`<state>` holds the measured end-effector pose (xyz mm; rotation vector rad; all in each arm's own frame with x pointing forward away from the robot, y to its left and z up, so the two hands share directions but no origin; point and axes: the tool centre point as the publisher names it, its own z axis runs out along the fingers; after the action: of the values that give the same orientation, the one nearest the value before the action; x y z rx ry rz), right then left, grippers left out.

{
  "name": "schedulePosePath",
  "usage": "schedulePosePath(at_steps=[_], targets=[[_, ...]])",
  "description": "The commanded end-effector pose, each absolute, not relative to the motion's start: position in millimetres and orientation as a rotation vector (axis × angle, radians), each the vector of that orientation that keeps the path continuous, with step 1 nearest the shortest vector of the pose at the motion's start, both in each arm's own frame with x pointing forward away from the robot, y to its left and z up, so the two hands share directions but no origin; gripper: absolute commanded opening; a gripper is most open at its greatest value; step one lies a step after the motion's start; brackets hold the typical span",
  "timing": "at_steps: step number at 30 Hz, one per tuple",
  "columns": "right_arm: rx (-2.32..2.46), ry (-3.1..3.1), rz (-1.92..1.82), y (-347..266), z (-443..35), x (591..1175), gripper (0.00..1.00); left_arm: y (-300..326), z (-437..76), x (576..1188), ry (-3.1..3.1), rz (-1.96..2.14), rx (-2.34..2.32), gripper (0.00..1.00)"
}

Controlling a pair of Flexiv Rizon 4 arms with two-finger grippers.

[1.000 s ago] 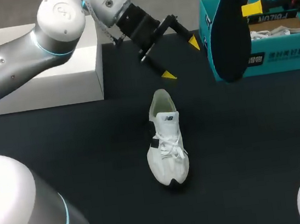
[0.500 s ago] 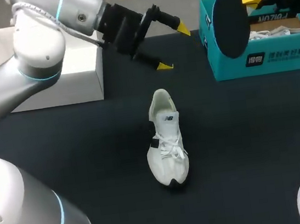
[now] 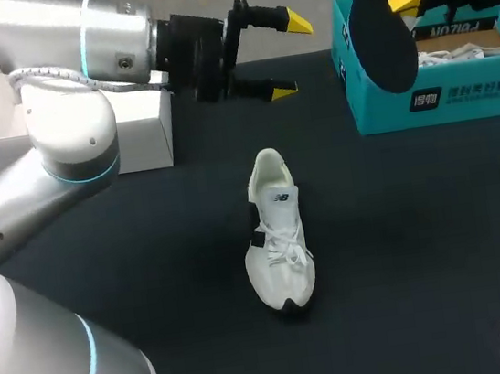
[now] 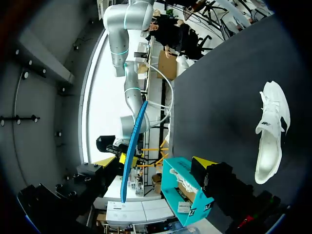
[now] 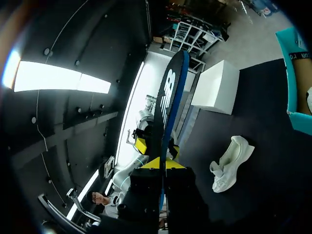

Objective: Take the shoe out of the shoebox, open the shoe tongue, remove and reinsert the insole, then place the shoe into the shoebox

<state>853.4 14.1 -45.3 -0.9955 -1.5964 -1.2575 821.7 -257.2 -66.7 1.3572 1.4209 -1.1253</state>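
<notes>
Dark flat insole (image 3: 379,27), pinched at one edge by the right pincer (image 3: 403,1) over the desk's (image 3: 405,240) far-right corner, could slip before reaching the white sneaker (image 3: 277,234) mid-desk; left pincer (image 3: 290,57) spread.

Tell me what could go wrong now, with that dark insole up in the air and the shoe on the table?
The right jaws pinch only a small part of the insole, the rest sticking out free, so it may flex or slip. The shoe lies unheld on the table, the left jaws open and away from it; pushing the insole in could shove it aside.
</notes>
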Motion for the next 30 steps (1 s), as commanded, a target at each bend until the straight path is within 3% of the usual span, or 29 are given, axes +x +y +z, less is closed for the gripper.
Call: schedulePosePath(at_steps=[1, 16, 20, 23, 25, 30], targets=[[-0.938, -1.634, -1.135, 20.9, -44.1, 859.6, 0.00, -272.6, -64.8, 817.8, 1.376, -1.099, 1.334, 1.00], [-0.979, -1.622, -1.036, 37.3, -55.5, 860.8, 0.00, -304.2, -54.9, 805.4, 1.211, -1.013, 1.279, 1.00], [-0.985, -1.615, -1.038, 39.8, -57.3, 857.7, 0.00, -307.8, -54.6, 806.2, 1.202, -1.027, 1.272, 0.90], [-0.989, -1.601, -1.053, 42.4, -59.5, 855.0, 0.00, -311.2, -54.0, 807.2, 1.197, -1.010, 1.258, 0.60], [-0.989, -1.595, -1.057, 43.9, -60.8, 853.3, 0.00, -315.1, -54.6, 807.3, 1.193, -0.974, 1.255, 0.47], [-0.993, -1.575, -1.076, 47.1, -64.2, 849.9, 0.00, -327.2, -56.6, 812.4, 1.195, -0.970, 1.253, 0.44]])
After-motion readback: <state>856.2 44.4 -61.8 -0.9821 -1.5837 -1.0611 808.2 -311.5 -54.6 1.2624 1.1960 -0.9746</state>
